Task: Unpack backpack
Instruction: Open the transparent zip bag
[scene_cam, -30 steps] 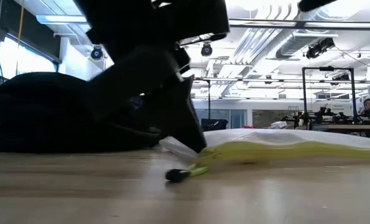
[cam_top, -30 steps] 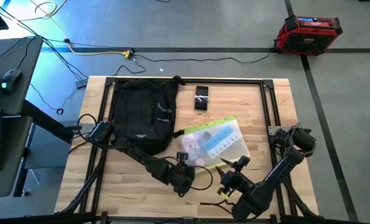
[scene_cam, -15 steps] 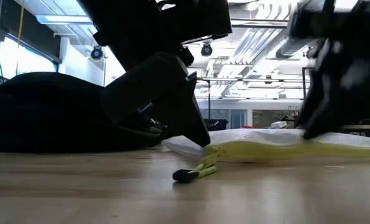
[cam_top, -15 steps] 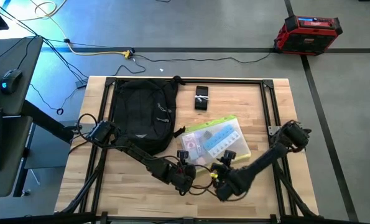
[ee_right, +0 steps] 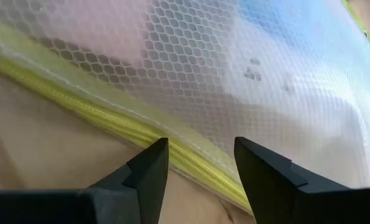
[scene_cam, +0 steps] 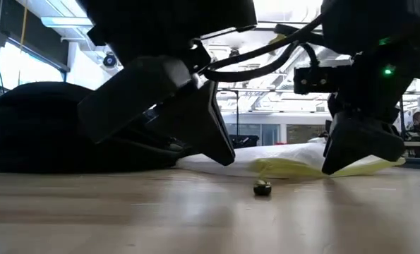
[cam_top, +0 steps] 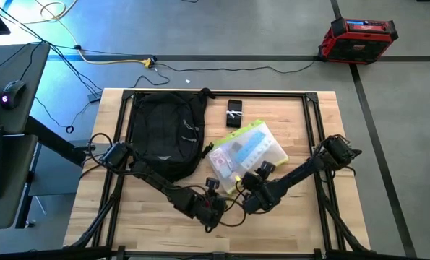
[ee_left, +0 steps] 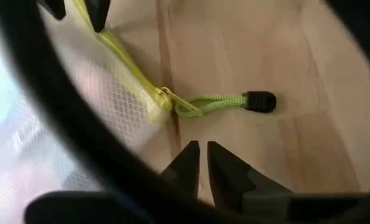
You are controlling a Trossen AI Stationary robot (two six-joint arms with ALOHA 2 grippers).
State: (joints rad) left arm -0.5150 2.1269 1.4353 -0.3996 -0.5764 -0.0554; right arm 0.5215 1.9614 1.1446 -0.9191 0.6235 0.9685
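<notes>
The large black fabric backpack [cam_top: 166, 134] lies flat on the far left part of the wooden tabletop [cam_top: 301, 217], and neither arm touches it. Two things already lie outside it: a clear mesh pouch with a yellow zipper edge [cam_top: 245, 156] just to its right, and a small black rectangular object [cam_top: 233, 113] farther back. So the unpacking looks at least partly done; whether anything is left inside the backpack cannot be seen.

The left gripper [ee_left: 200, 158] hovers low just short of the pouch's green zipper cord with its black end [ee_left: 225, 102], its fingers nearly together and holding nothing. The right gripper [ee_right: 200, 163] sits over the pouch's yellow zipper edge, fingers apart and straddling it without clamping it.
</notes>
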